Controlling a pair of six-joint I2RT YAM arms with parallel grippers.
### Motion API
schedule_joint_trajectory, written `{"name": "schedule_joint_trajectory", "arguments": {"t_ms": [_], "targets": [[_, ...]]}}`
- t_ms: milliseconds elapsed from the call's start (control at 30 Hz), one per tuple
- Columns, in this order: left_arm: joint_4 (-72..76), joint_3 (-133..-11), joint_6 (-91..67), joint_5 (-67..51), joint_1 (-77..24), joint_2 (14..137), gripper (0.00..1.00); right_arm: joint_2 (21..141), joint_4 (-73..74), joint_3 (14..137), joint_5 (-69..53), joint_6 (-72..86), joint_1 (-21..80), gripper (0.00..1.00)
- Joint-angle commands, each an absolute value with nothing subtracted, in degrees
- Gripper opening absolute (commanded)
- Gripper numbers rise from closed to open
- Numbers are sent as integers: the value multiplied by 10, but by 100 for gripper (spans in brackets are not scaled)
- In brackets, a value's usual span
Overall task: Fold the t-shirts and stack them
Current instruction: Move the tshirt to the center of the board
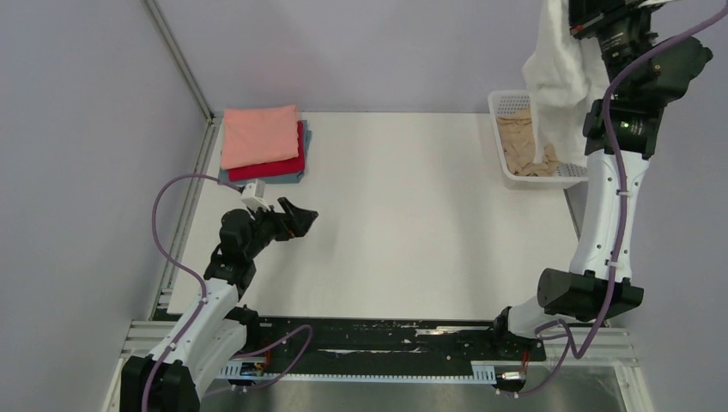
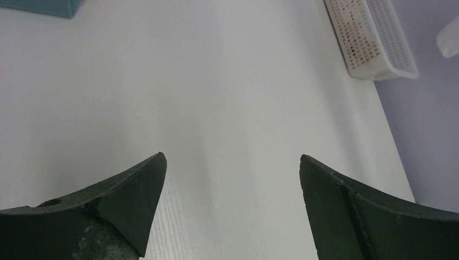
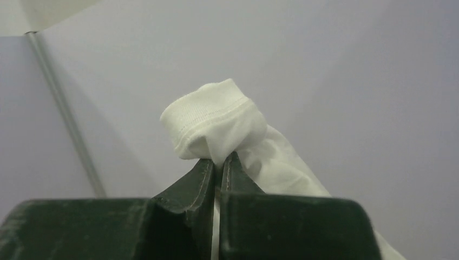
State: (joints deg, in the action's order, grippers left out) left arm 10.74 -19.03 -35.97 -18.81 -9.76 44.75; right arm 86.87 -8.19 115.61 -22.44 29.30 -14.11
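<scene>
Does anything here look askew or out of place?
Only slightly: at the far left, the folded salmon-pink shirt lies a little rotated on the red shirt beneath, so their edges do not line up. The white t-shirt hanging from the right hand looks normal.

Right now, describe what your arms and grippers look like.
The left arm and right arm have white links, black joint housings and looping purple cables. The left gripper and right gripper have dark greenish-black fingers that taper to curved tips.
</scene>
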Motion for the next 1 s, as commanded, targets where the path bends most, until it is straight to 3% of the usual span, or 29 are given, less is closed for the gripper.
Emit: {"name": "schedule_joint_trajectory", "arguments": {"t_ms": [0,200,333,433,633,767,900,967], "targets": [[125,-199,-376,-193,-98,445,100,863,-69,1130,-375,405,-82,0],[76,-211,-398,-189,-98,433,100,762,-35,1002,-294,327,88,0],[-5,-222,-411,-144,-98,410,100,748,-17,988,-277,282,210,0],[-67,-227,-449,-84,-98,365,100,744,-2,972,-253,284,248,0],[-169,-237,-498,-7,-98,264,100,661,-2,771,-88,281,255,7],[-203,-234,-512,10,-98,232,100,625,35,611,114,269,251,17],[-215,-228,-512,20,-98,236,100,650,65,489,187,295,213,29],[-207,-223,-513,19,-98,255,100,679,100,474,183,301,189,54]]}}
